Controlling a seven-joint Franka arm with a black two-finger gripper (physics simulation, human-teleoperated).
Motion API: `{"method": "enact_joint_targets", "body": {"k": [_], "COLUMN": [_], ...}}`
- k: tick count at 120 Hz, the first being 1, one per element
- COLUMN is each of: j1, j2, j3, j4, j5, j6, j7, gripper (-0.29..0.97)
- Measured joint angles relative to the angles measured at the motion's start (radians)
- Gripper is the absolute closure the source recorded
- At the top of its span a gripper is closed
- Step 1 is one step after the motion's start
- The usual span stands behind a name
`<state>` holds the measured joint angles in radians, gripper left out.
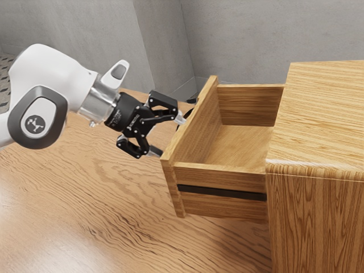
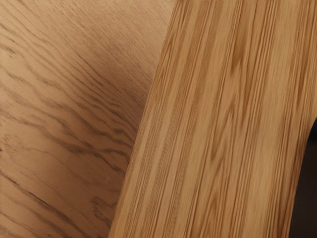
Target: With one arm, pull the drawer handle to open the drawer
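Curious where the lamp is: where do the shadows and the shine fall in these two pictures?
Exterior view: a pale sheen on the wooden surface at lower left, a soft shadow under the open drawer, its inner far wall darker. Wrist view: the drawer front is brightly lit, and the surface beside it darkens near the board's edge.

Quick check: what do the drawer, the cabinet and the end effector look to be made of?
Drawer: looks like oak-toned wood or veneer with a satin finish; bold straight grain runs along its front. Cabinet: same wood look, with matching grain and colour. End effector: black, seemingly hard plastic or painted metal, matte with a slight sheen; the render leaves open which.
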<state>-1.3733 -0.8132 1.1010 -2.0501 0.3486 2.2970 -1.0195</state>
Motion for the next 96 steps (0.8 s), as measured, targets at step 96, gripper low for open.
{"method": "enact_joint_targets", "body": {"k": [96], "j1": [0.27], "j2": [-0.121], "j3": [-0.124], "j4": [-0.136], "j5": [-0.002], "j6": [-0.042], "j7": [0.006], "gripper": [0.02]}}
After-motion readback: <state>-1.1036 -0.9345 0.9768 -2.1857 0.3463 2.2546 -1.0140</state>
